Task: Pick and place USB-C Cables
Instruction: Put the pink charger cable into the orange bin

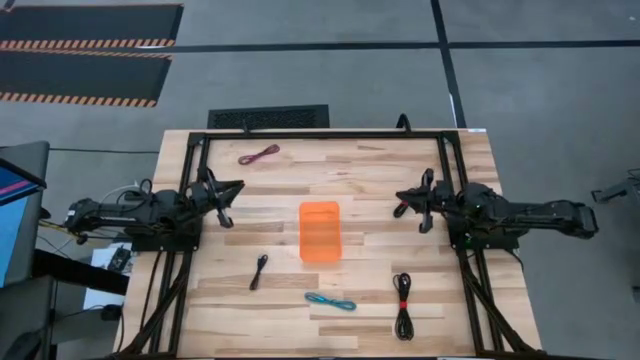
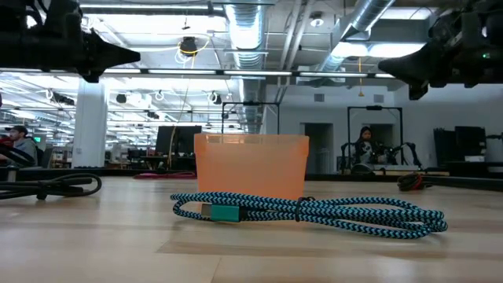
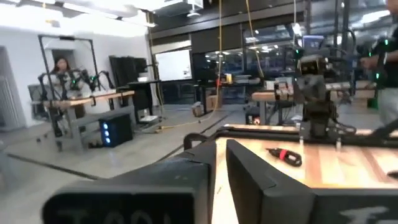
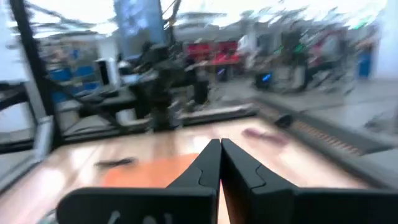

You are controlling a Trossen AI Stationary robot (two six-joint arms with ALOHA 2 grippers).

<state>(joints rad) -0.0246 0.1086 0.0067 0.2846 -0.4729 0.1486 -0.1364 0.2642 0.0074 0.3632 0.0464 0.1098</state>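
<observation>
Task looks to be at the start: nothing gripped, the translucent orange plastic bin (image 1: pixel 320 231) at frame centre appears empty, all cables on the light wooden table (image 1: pixel 370 180).

Left gripper (image 1: pixel 226 212) hovers at centre-left and right gripper (image 1: pixel 408 208) at centre-right, both w/ jaws closed and holding nothing.

- Maroon bundled cable (image 1: pixel 259 154): upper centre-left, long axis diagonal, rising to the right.
- Small black cable (image 1: pixel 259 271): lower left of bin, near-vertical w/ slight tilt.
- Teal-blue braided cable (image 1: pixel 330 301): below bin, roughly horizontal, dipping right.
- Black cable w/ red tie (image 1: pixel 402 305): lower right, vertical.

Next move probably calls for opening one gripper, descending over the nearest cable, and aligning the jaws across its long axis.
</observation>
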